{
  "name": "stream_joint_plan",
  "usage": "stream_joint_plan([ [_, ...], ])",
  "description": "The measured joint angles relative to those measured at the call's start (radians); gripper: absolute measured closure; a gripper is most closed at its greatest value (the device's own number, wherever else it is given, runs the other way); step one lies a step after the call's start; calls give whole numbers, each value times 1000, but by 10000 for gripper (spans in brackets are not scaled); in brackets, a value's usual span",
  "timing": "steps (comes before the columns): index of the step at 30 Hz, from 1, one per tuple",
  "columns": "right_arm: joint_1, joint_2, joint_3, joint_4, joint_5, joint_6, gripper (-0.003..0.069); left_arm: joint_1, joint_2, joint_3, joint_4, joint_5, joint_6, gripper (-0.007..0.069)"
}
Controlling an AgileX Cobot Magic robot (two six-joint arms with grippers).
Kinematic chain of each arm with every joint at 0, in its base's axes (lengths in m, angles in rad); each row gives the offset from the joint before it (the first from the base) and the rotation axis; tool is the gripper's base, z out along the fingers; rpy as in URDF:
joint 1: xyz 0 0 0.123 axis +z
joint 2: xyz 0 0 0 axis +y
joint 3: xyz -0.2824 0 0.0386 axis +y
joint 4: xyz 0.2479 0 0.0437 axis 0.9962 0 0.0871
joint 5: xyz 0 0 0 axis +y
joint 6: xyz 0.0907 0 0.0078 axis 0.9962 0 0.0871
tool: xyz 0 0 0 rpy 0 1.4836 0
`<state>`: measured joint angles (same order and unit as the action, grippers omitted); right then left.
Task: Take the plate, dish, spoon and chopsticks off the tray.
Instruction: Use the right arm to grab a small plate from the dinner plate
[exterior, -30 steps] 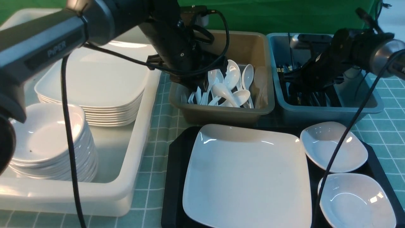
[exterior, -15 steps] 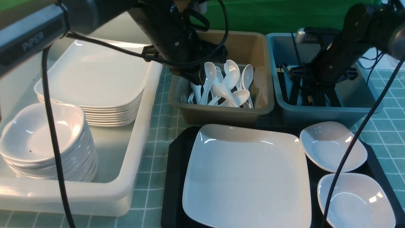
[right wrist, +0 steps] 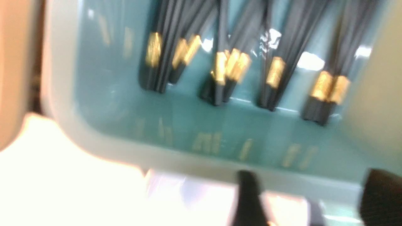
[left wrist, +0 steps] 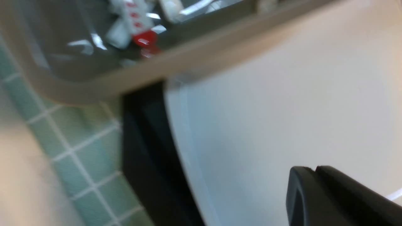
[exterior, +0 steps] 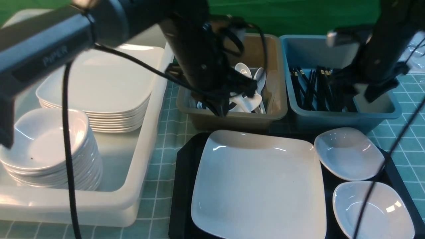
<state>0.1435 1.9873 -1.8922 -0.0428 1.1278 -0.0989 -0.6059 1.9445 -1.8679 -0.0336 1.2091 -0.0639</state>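
The left jaws, closed tight and empty, hung at the near rim of the tan bin [exterior: 252, 122], just beyond the plate [exterior: 259, 186] on the tray [exterior: 181, 186]. The right jaws gaped empty above the binned chopsticks [exterior: 312, 89].

Grey "PiPER"-lettered link [exterior: 46, 54], black wrist housing [exterior: 199, 59], black cables [exterior: 68, 149]

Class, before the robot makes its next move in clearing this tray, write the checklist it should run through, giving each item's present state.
1. No spoon on the tray: ok; spoons lie in the tan bin.
2. No chopsticks on it: ok; they lie in the blue bin.
3. The plate removed: not ok; it sits on the tray.
4. The small dishes removed: not ok; both on the tray.
5. The left gripper ready to grasp: not ok; jaws shut, empty.
6. The right gripper empty: ok; jaws open.
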Motion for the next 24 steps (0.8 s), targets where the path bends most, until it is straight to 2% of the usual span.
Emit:
stream_joint_plan([
  [4,-12,-205,118,-8,1,0,553,-63,-26,64,-15,3,-24,616],
  [5,-14,-272,173,-9,1,0,592,-73,-34,88,-20,3,-29,616],
  [7,-18,-367,263,-9,0,1,620,-86,-43,124,-21,3,-39,616],
  [8,-19,-473,397,1,-10,1,631,-96,-55,166,-23,4,-44,616],
  [10,-20,-580,542,43,-39,-21,624,-102,-65,210,-25,4,-45,616],
  [11,-20,-641,640,111,-61,-76,601,-103,-76,237,-31,-2,-45,616],
  [12,-20,-650,656,111,-63,-86,601,-103,-76,241,-31,-2,-45,616],
  [13,-12,-701,750,192,-87,-145,552,-103,-92,270,-32,-9,-45,616],
  [15,27,-739,889,270,-146,-195,433,-102,-116,304,-32,-21,-46,616],
  [16,76,-745,979,286,-209,-208,317,-99,-145,332,-31,-39,-48,616],
  [17,90,-745,999,285,-225,-208,303,-98,-149,340,-31,-42,-48,616],
  [19,149,-737,1059,259,-286,-206,200,-91,-185,370,-34,-63,-50,616],
  [20,201,-716,1106,212,-347,-184,125,-79,-226,394,-37,-80,-50,616],
  [24,312,-640,1141,97,-423,-93,81,-38,-337,459,-39,-106,-63,616],
])
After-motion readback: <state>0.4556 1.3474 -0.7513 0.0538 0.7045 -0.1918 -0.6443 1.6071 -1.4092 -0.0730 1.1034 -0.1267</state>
